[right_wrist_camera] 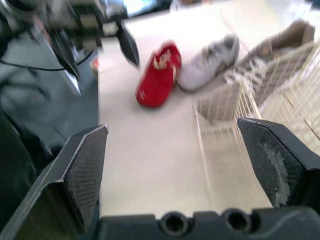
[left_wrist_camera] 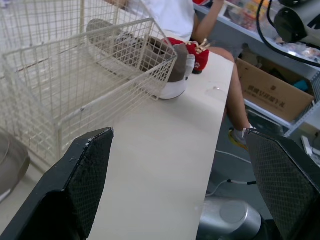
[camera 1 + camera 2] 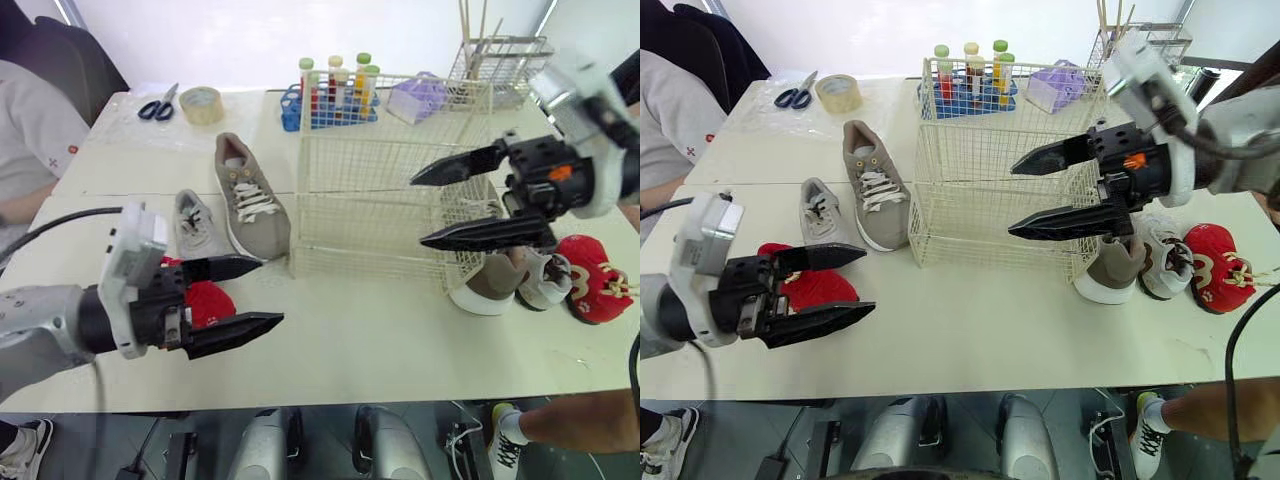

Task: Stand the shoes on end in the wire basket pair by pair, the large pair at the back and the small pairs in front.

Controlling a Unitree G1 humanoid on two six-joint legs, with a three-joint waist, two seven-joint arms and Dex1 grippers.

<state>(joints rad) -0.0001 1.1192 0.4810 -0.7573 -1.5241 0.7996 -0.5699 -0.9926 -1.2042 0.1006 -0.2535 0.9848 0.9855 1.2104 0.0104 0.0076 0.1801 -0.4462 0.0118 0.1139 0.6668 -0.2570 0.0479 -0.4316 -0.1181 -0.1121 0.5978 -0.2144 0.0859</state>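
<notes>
Well left of the wire basket [image 3: 380, 190], our left end effector [image 3: 270, 292] hovers with its fingers spread, close by a small red shoe [image 3: 212, 300] on the surface [image 3: 350, 350]. Nearer the basket lie a small grey sneaker [image 3: 195, 225] and, just beside its left wall, a large taupe sneaker [image 3: 250, 200]. Our right end effector [image 3: 417, 211], also spread, hangs at the basket's right front. Right of the basket we see the second taupe sneaker [image 3: 485, 285], the second grey sneaker [image 3: 545, 280] and the second red shoe [image 3: 590, 280].
</notes>
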